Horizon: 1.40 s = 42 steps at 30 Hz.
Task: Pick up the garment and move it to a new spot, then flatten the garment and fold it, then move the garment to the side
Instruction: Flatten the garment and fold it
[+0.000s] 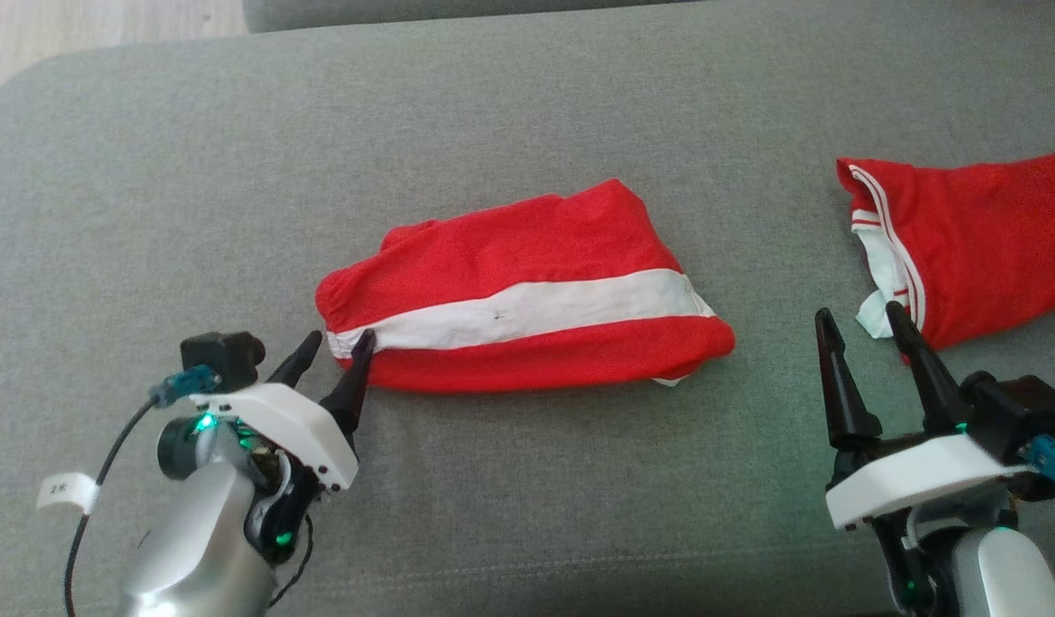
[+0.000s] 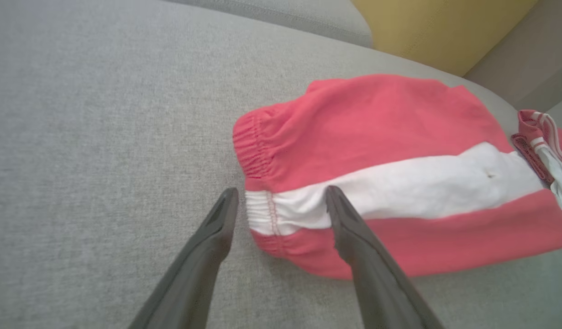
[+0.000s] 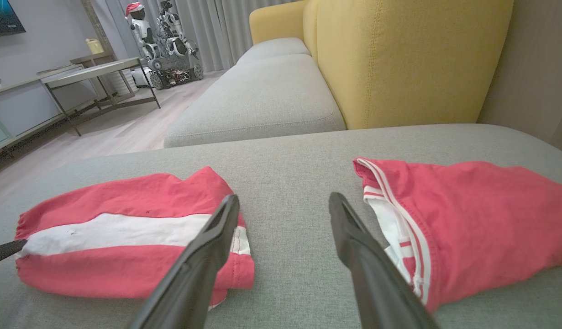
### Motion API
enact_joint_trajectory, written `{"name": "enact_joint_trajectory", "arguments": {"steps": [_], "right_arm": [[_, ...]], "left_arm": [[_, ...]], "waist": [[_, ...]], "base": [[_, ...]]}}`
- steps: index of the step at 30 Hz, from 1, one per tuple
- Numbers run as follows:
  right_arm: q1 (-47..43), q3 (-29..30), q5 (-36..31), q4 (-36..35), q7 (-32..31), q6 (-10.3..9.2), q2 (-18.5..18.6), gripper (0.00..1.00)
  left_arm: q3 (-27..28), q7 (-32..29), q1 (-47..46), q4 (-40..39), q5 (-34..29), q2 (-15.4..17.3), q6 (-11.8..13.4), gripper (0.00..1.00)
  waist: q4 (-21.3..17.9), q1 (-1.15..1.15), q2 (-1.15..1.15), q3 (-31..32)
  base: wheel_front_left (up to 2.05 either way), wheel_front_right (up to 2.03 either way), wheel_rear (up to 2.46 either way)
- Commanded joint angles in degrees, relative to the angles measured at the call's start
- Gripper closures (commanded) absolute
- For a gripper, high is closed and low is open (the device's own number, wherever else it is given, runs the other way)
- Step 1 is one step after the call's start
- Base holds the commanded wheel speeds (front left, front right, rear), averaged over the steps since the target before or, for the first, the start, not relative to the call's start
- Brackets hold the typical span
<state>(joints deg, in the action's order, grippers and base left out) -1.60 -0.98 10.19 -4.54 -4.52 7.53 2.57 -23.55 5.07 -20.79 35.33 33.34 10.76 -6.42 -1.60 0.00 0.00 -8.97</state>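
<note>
The red, white-striped fabric garment (image 1: 527, 300) looks folded, not yet moved aside; my left end effector (image 1: 340, 336), at its 9 o'clock, and right end effector (image 1: 859, 310) gape empty.

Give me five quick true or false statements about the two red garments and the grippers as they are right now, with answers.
1. The folded red garment has a white band running along its length. True.
2. The left gripper is shut on that garment. False: its jaws stand open at the elastic waistband end, and it holds nothing.
3. A second red garment lies further right on the grey cushion. True.
4. The two garments overlap. False: bare cushion separates them.
5. The right gripper has lifted the second garment. False: it is open beside the garment, which lies on the cushion.
</note>
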Motion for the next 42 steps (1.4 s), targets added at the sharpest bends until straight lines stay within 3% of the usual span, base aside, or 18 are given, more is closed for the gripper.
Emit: {"name": "enact_joint_trajectory", "arguments": {"steps": [1,4,5,6,8,16,31,32,33,34,42], "right_arm": [[2.45,-1.24,0.49,-1.73,0.54,-0.04,0.31,0.00],[2.53,-1.15,0.69,-1.51,0.75,-0.04,0.31,0.00],[2.53,-1.03,0.72,-1.44,0.81,-0.04,0.31,0.00],[2.53,-0.89,0.74,-1.38,0.87,-0.04,0.31,0.00],[2.56,-0.57,0.80,-1.18,0.97,-0.04,0.31,0.00],[5.87,-2.42,0.11,3.97,-0.94,-0.04,0.31,0.00],[18.81,-9.16,2.64,30.48,-5.32,-0.04,0.31,0.00],[19.24,-9.44,2.84,31.48,-5.29,-0.04,0.31,0.51],[19.65,-9.58,3.06,32.25,-4.94,-0.04,0.31,0.81],[19.98,-9.78,3.49,33.07,-4.91,-0.04,0.31,1.00],[21.48,-10.11,4.89,33.80,-1.61,-0.04,0.35,1.00]], "left_arm": [[1.58,0.44,-3.24,0.20,0.71,0.96,-0.36,0.00],[1.02,0.69,-4.33,3.32,2.08,0.69,-0.73,0.00],[0.73,0.99,-4.63,3.94,2.38,0.70,-0.81,0.18],[0.36,1.32,-4.86,4.45,2.62,0.75,-0.88,0.56],[-0.31,2.08,-5.22,5.04,3.21,0.87,-0.97,1.00],[-3.72,4.52,-6.47,4.17,4.66,1.98,-1.05,1.00],[-8.09,6.86,-9.17,3.74,6.25,2.19,-1.06,1.00],[-8.28,7.01,-9.25,3.78,6.32,2.18,-1.06,1.00],[-8.46,7.17,-9.34,3.82,6.40,2.18,-1.06,1.00],[-8.62,7.33,-9.40,3.86,6.48,2.20,-1.06,1.00],[-8.66,8.68,-9.42,3.30,6.42,3.01,-1.04,1.00]], "waist": [[-0.40,0.00,0.00,-0.34],[-0.65,0.00,0.00,-0.51],[-0.62,0.00,0.00,-0.54],[-0.56,0.00,0.00,-0.56],[-0.28,0.00,0.00,-0.56],[1.84,0.00,0.00,-0.91],[4.94,0.00,0.00,-2.96],[5.05,0.00,0.00,-3.04],[5.15,0.00,0.00,-3.09],[5.22,0.00,0.00,-3.14],[5.29,0.00,0.00,-3.05]], "base": [[0.00,0.00,0.00],[0.00,0.00,0.00],[0.00,0.00,0.00],[0.00,0.00,0.00],[0.00,0.00,0.00],[0.00,0.00,0.00],[0.00,0.00,0.00],[0.00,0.00,0.00],[0.00,0.00,0.00],[0.00,0.00,0.00],[0.00,0.00,0.00]]}}
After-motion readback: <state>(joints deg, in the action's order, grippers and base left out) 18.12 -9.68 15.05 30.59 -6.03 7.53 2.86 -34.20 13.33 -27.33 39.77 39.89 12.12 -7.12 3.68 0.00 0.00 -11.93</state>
